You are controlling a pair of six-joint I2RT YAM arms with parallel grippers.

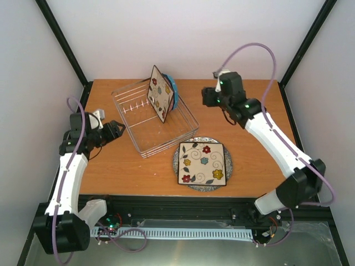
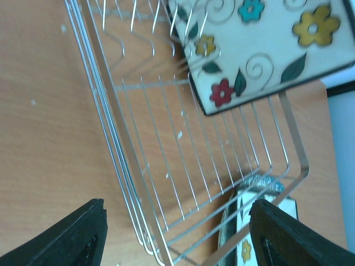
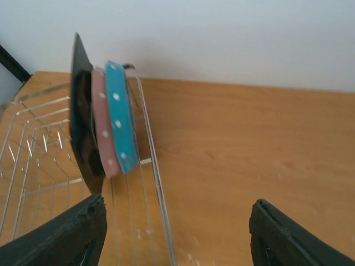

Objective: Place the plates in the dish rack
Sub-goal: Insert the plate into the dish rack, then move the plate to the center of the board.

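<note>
Top external: left gripper point(image 1: 117, 128) and right gripper point(image 1: 206, 98) spread empty, flanking the rack point(image 1: 136, 119); stacked plates point(image 1: 202, 163) lie nearer the right gripper.

no readable text, labels or numbers anywhere

Overhead looks down — both close wrist views share the dish rack point(image 1: 128, 126).

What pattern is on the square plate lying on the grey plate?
The square plate: red, yellow and blue flowers on cream; best in the top external view.
</note>
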